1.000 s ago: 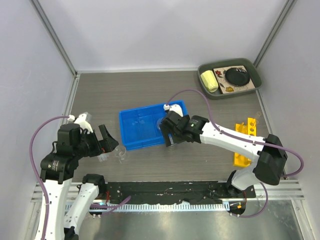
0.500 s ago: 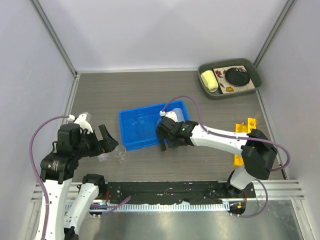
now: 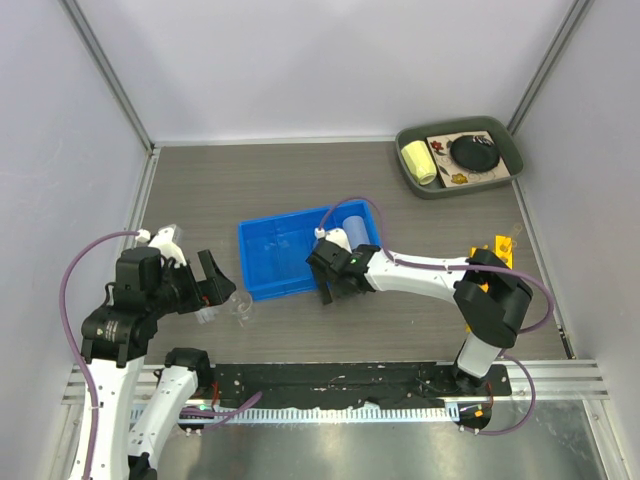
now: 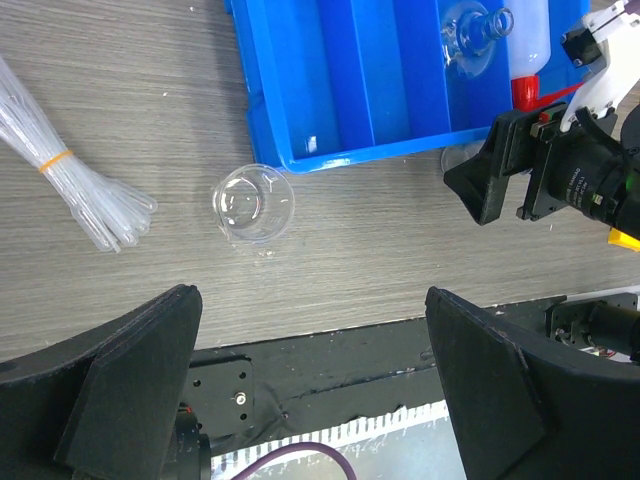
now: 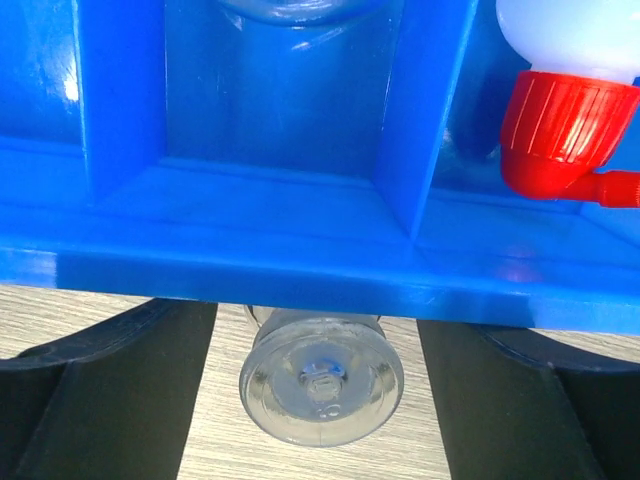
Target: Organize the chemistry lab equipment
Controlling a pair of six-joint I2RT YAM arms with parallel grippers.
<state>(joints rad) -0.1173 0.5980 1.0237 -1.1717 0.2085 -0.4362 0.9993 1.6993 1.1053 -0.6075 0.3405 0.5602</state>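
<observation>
A blue bin (image 3: 285, 255) holds a clear flask (image 4: 470, 35) and a white squeeze bottle with a red nozzle (image 5: 565, 135). My right gripper (image 3: 328, 283) is at the bin's front wall, open around a small glass beaker (image 5: 322, 375) that stands on the table, with gaps on both sides. My left gripper (image 3: 215, 285) is open and empty. Another small beaker (image 4: 253, 203) stands upright in front of the bin's left corner. A bundle of clear pipettes (image 4: 70, 170) lies to the left. The yellow rack (image 3: 500, 243) is mostly hidden behind my right arm.
A dark green tray (image 3: 415, 185) with a yellow roll and a black disc sits at the back right. White walls close the left, back and right sides. A black rail (image 4: 330, 360) runs along the table's near edge.
My right arm has swung left and its gripper has shifted slightly left and nearer, down to the bin's front wall. The left arm has not moved.
</observation>
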